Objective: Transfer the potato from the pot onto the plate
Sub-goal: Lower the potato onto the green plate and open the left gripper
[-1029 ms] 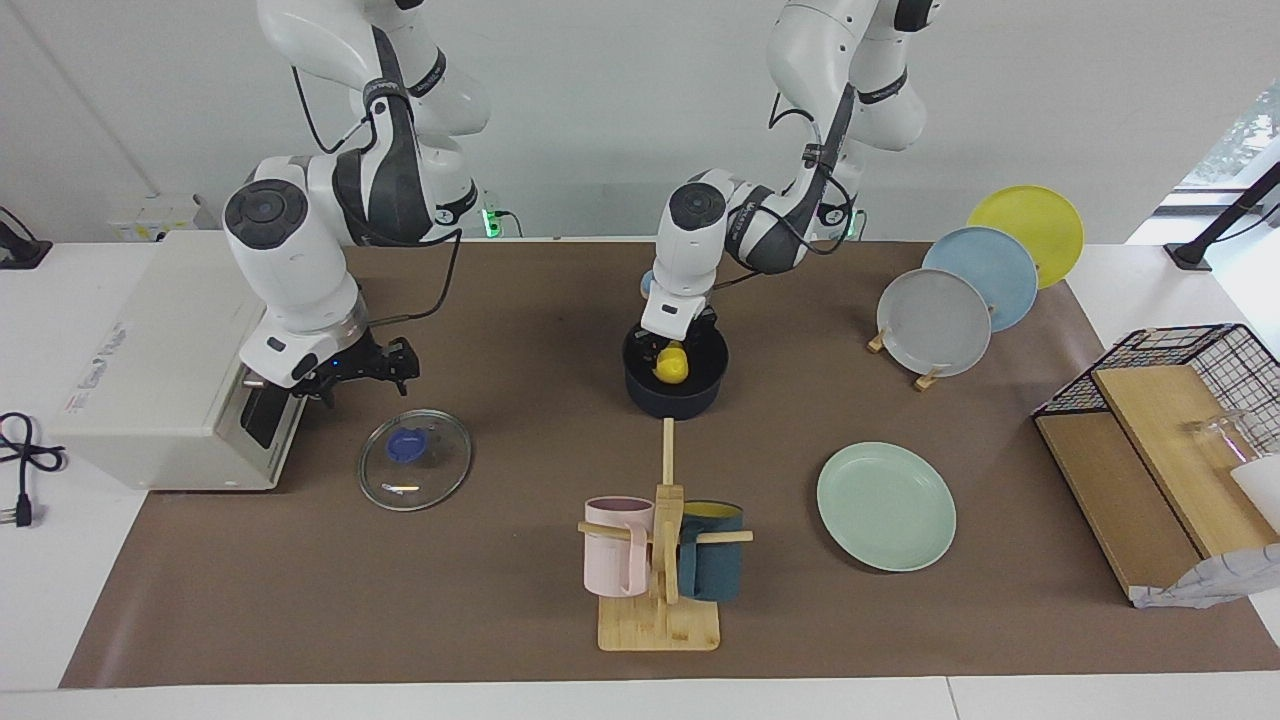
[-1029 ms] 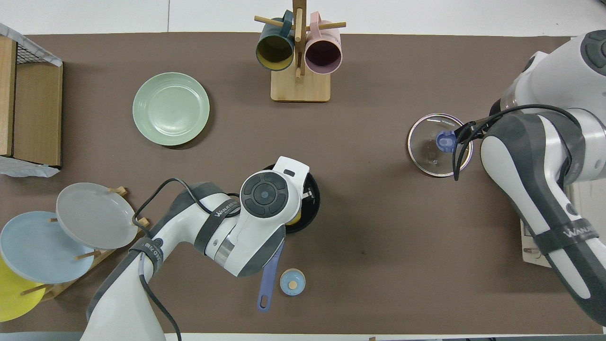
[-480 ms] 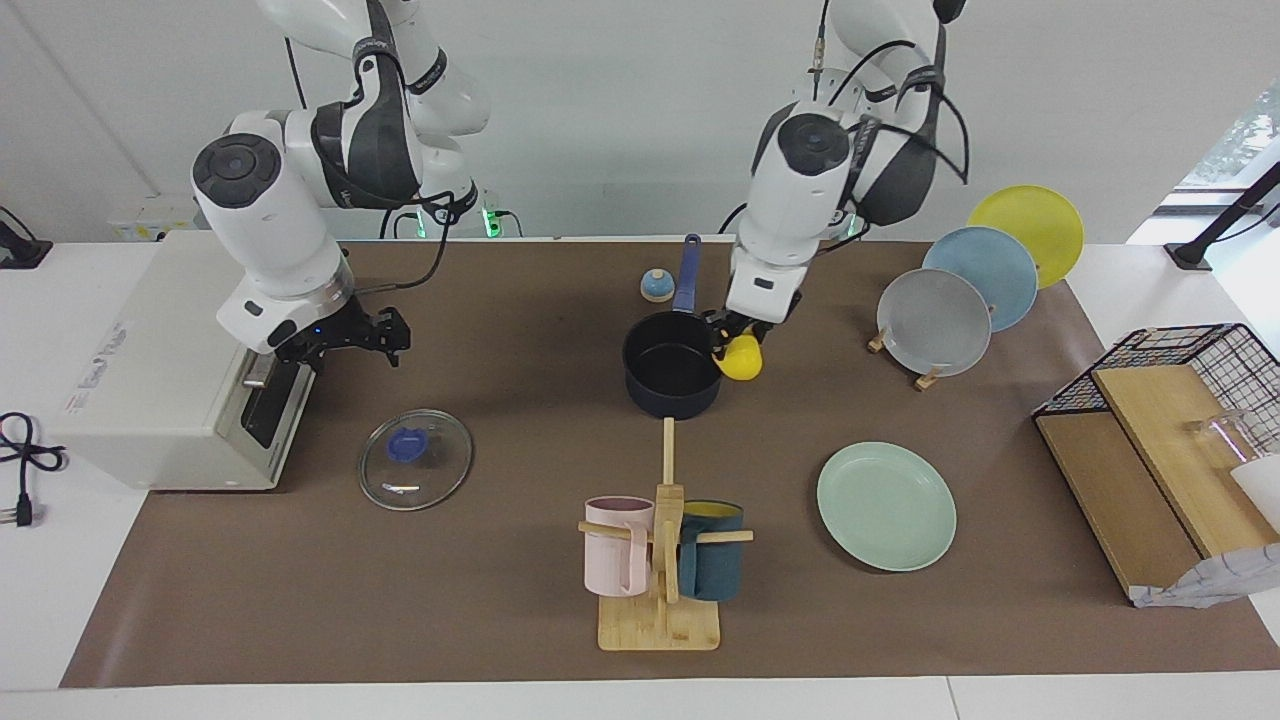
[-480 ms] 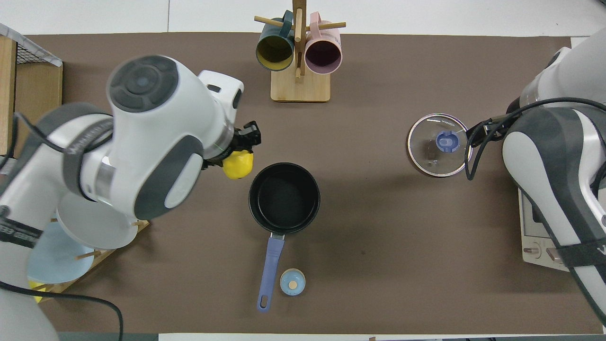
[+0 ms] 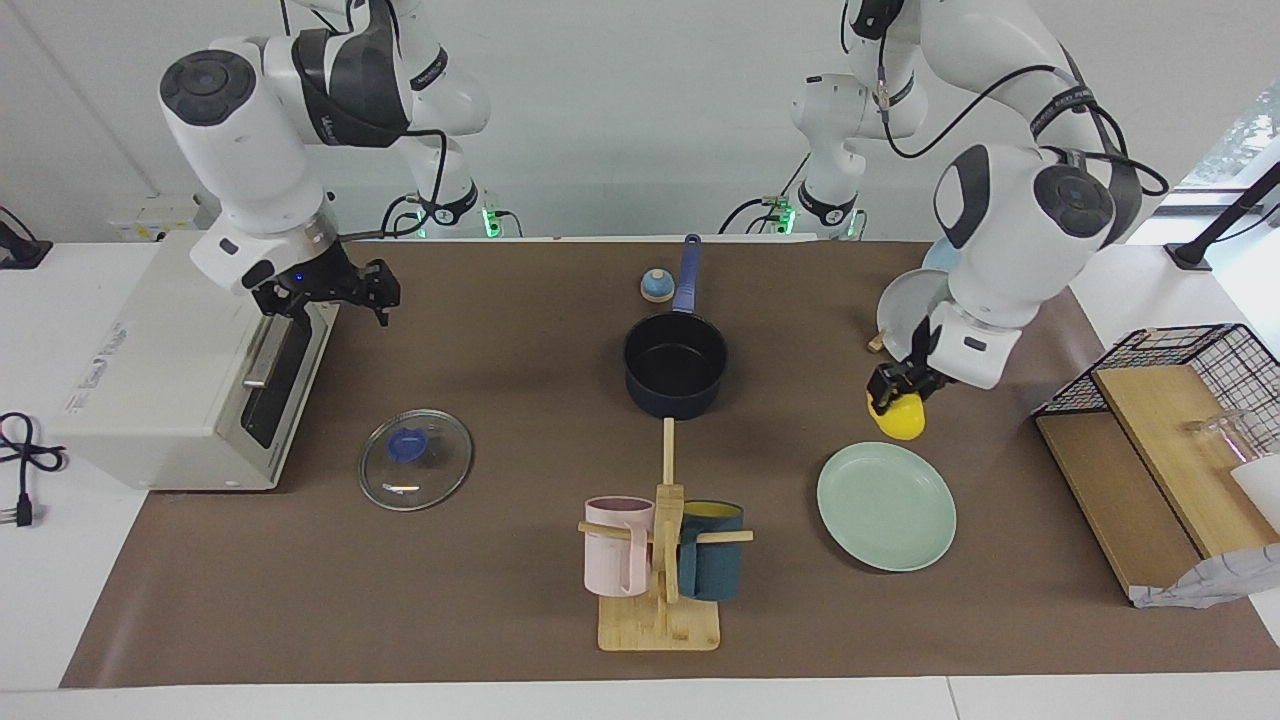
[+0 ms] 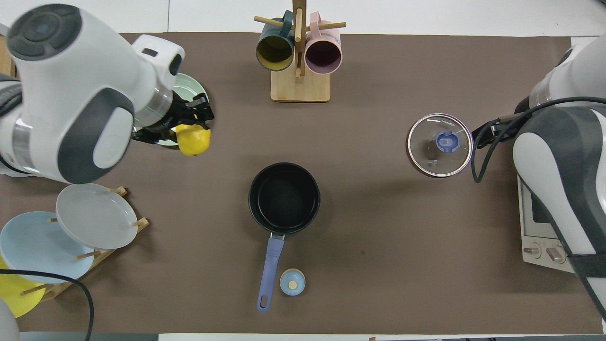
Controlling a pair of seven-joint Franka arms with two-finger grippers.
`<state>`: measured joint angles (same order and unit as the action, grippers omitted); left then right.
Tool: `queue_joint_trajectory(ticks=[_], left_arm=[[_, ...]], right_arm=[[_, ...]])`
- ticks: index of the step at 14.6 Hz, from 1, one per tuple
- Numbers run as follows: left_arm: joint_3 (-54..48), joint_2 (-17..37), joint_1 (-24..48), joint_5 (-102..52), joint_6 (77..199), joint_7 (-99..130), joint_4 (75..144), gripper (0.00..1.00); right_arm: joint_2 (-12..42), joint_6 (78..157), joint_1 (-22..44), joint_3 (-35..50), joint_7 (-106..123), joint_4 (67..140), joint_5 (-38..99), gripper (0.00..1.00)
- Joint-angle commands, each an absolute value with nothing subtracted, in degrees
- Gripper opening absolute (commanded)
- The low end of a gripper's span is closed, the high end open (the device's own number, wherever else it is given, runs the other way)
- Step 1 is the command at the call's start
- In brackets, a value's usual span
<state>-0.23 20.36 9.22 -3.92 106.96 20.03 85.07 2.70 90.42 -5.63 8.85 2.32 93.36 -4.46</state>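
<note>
The small glossy yellow potato (image 5: 898, 419) is gripped in the left hand (image 5: 897, 392), in the air over the edge of the pale mint-green round plate (image 5: 886, 506). The dark navy saucepan (image 5: 675, 364) is left empty. The right hand (image 5: 330, 290) is held open over the white oven (image 5: 150, 360).
</note>
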Motion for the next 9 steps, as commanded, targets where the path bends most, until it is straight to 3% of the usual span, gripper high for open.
queue_joint_trajectory(ticks=[1, 3, 9], left_arm=[[-0.88, 26.7, 8.26, -1.94, 112.74, 17.41, 82.7, 0.0], [-0.88, 29.61, 8.96, -1.93, 118.27, 17.58, 83.58, 0.0], [-0.88, 29.45, 9.49, 0.26, 126.81, 17.14, 92.71, 0.0]], right_arm=[[1.58, 85.01, -5.45, 8.35, -0.08, 90.19, -3.25, 1.0], [2.11, 84.55, -4.75, 5.99, -0.44, 89.13, -3.34, 1.0], [2.02, 84.29, -1.58, 4.13, -0.44, 88.95, -3.25, 1.0]])
